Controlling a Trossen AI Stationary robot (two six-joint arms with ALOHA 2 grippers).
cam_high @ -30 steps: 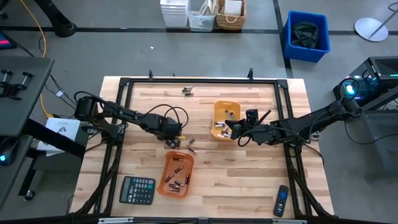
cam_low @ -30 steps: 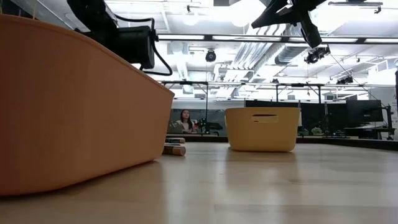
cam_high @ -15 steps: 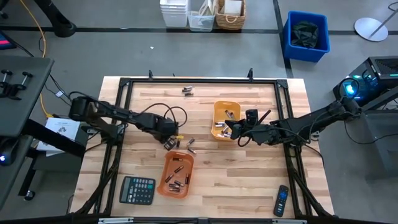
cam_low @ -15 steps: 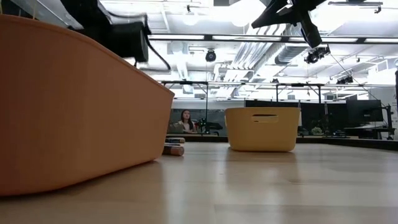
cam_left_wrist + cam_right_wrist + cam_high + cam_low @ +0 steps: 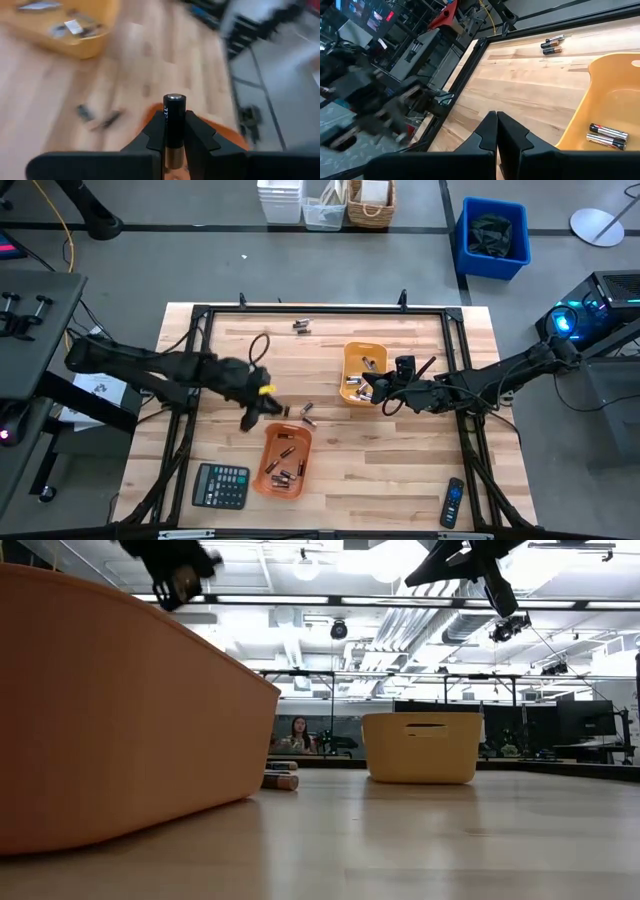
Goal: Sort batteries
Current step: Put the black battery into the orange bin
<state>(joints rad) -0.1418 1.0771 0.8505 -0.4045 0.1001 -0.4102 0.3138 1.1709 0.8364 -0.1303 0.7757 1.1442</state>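
On the wooden table (image 5: 400,450), two orange trays (image 5: 283,461), left gripper (image 5: 174,131) clamping a battery (image 5: 174,120), right gripper (image 5: 496,131) pressed together.

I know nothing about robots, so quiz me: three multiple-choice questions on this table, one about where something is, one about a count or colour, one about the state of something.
1. Where does the black calculator lie?
A. At the table's near left corner, beside the darker orange tray
B. Inside the yellow-orange tray
C. At the table's far edge

2. How many trays stand on the table?
A. One
B. Two
C. Four

3. What is the left gripper doing?
A. Its jaws are wide open and empty
B. It is pressing the calculator's keys
C. Its jaws are shut on a battery

Answers: 1 A, the high view shows it left of the darker tray. 2 B, the high view shows two trays and no more. 3 C, the left wrist view shows the cell upright between the jaws.
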